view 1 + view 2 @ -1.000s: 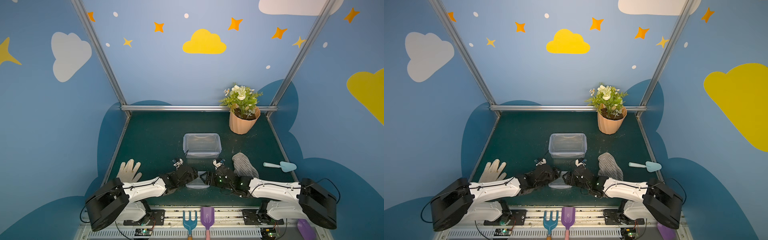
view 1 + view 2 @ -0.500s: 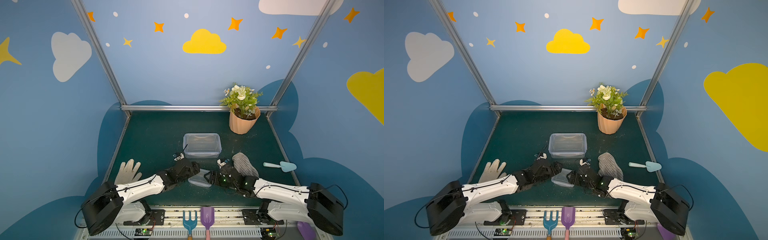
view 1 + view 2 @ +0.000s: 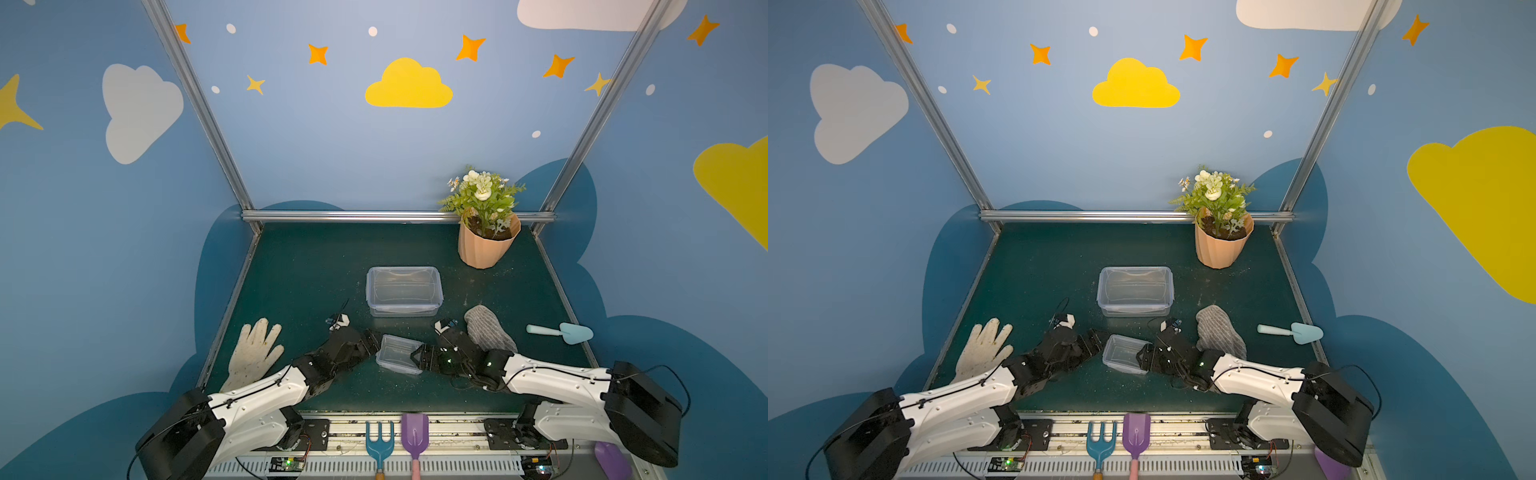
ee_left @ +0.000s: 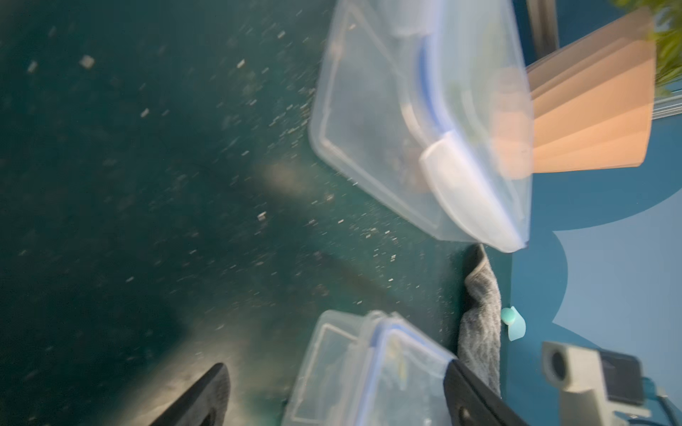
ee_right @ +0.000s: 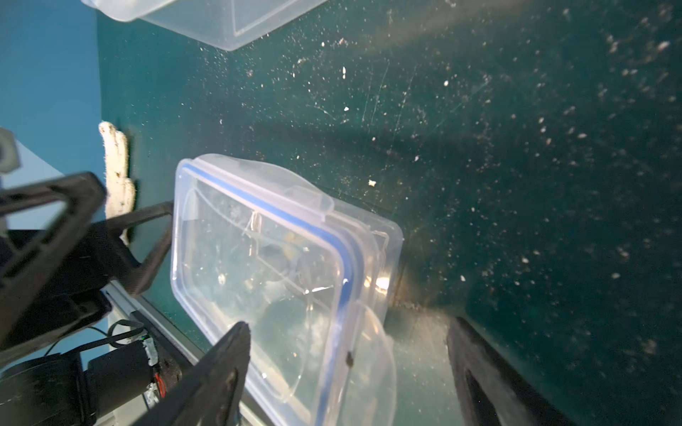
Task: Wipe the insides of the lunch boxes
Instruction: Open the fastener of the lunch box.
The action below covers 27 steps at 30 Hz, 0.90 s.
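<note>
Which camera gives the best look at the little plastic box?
The right wrist view: the small lunch box sits close and sharp, blue-trimmed lid showing. Both top views show it tiny; the left wrist view, blurred and cut off.

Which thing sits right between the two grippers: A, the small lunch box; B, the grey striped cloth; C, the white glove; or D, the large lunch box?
A: in a top view the small lunch box lies between the left gripper and the right gripper, both with jaws apart, while the large lunch box stands farther back.
</note>
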Available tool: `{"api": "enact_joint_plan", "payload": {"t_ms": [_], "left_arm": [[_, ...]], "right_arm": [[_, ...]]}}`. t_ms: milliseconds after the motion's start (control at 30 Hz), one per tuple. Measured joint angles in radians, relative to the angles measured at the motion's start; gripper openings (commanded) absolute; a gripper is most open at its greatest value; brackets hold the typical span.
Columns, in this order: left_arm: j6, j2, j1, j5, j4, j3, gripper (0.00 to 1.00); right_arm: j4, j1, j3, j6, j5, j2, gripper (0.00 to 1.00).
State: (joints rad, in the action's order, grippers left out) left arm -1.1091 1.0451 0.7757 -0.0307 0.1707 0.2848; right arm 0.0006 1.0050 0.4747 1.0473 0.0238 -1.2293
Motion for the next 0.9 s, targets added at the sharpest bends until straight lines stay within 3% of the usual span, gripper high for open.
{"api": "enact_joint_plan", "payload": {"t_ms": [333,533,700,900], "left_arm": [[-0.076,0.017,-0.002,0.064,0.246,-0.069,0.91],[-0.117,0.041,0.0,0.065,0.268,-0.087,0.89],[-0.16,0.153,0.027,0.066,0.328,-0.087,0.85],[-0.215,0.308,0.084,0.038,0.519,-0.079,0.74]], "right_arm": [[-0.014,-0.01,0.048,-0.001,-0.028,-0.063,0.82],[-0.013,-0.013,0.076,0.0,-0.049,-0.101,0.82],[-0.013,-0.014,0.099,0.0,-0.061,-0.128,0.82],[-0.015,-0.014,0.1,0.011,-0.063,-0.13,0.8]]}}
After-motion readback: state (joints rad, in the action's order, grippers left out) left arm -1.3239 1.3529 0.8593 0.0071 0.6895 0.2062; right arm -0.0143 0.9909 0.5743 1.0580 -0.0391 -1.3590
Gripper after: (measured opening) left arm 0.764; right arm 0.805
